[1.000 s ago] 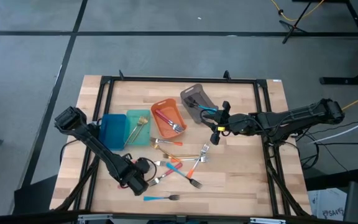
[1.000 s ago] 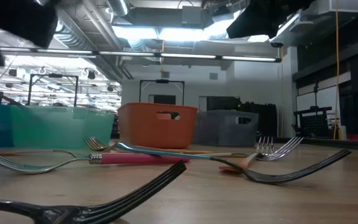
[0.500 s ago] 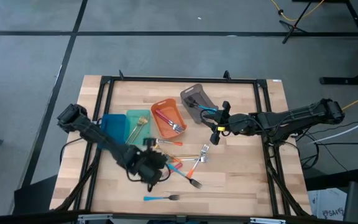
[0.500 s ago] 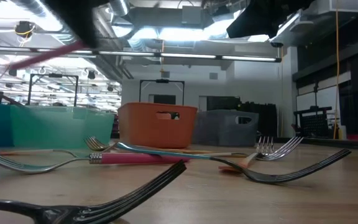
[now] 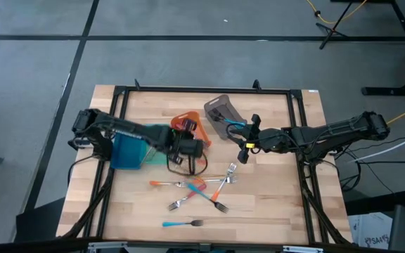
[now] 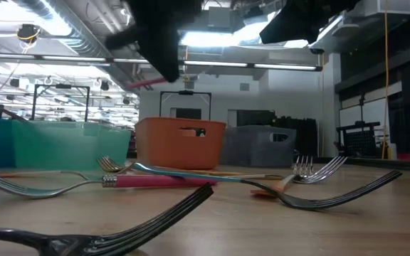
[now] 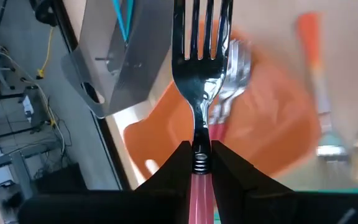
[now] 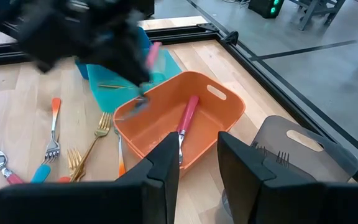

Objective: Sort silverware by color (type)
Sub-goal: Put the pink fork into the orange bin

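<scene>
Left gripper (image 7: 199, 163) clamped a pink-handled fork (image 7: 201, 68) over the orange bin (image 5: 189, 133) at frame centre (right gripper (image 8: 194, 163) waited empty, parted).

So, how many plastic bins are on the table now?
4, in a row: the blue bin, the teal bin beside it, partly hidden, the orange bin under the left claw, which holds a pink fork, and the grey bin by the right claw.
</scene>
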`<state>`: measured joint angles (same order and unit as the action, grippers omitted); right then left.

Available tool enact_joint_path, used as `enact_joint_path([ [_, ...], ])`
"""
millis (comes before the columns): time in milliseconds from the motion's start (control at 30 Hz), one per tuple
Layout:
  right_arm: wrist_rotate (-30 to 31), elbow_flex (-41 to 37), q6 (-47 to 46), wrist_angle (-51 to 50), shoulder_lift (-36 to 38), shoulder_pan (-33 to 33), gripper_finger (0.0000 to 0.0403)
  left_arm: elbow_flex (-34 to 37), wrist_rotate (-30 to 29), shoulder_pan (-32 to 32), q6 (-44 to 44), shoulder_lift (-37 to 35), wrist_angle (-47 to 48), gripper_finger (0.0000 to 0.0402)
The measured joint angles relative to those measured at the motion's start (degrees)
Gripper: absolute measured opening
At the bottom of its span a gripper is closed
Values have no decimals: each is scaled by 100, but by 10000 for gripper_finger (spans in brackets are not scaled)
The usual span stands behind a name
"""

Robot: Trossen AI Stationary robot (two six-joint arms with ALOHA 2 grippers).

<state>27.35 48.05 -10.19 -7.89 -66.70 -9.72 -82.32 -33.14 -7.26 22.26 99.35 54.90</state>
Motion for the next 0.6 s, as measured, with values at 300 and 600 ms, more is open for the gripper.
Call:
enact_joint_path([
  [300,0,0,1,1,1,-2,99,581,947,938,1430,1,-421,38],
  [600,0,0,1,2,0,0,99,1107,1464,1356,1600,0,-1227,39],
])
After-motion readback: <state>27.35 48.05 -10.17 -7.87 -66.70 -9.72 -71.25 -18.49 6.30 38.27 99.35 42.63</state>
